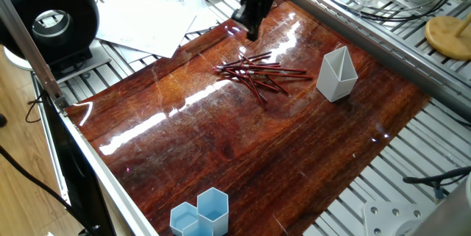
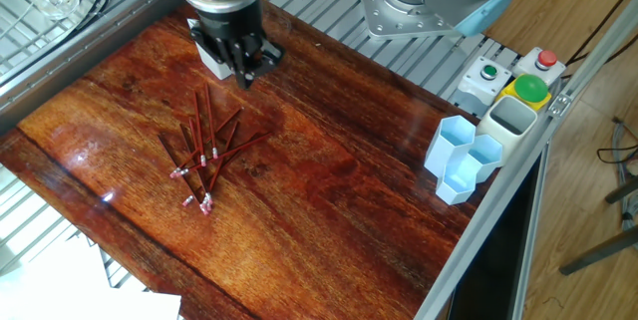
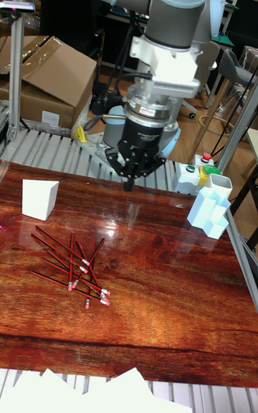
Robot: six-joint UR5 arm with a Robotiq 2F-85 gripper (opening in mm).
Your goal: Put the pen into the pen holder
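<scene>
Gripper [image 3: 128, 185] fingers came together to a narrow tip with nothing between them, pinched closed and empty, hanging above the wooden tabletop [image 1: 243, 148] near its far edge in one fixed view. Pens [image 3: 72, 266] lay in a loose heap flat on the wood, dark red shafts with small pale ends; in the tall fixed view most of them ran diagonally, pale ends toward the lower right, fanned and crossing one another. Which single pen was meant could not be told. In one fixed view the heap [image 1: 257, 74] lay just below the gripper [image 1: 252, 36], toward the camera, apart from it and untouched. In the other fixed view the gripper [image 2: 242, 78] stood up and to the right of the heap [image 2: 204, 151], near it without contact. Beside the heap, well clear of it, the pen holder [image 1: 336, 74] stood upright, a white angular cup with a slanted rim; in the other fixed view the gripper body hid most of it, and in the tall fixed view the pen holder [image 3: 39, 199] sat left of the gripper. Farther out, light blue hexagonal cups [image 2: 461, 160] stood at the table's edge, and white papers [image 1: 147, 19] lay off the wood on the slatted frame.
</scene>
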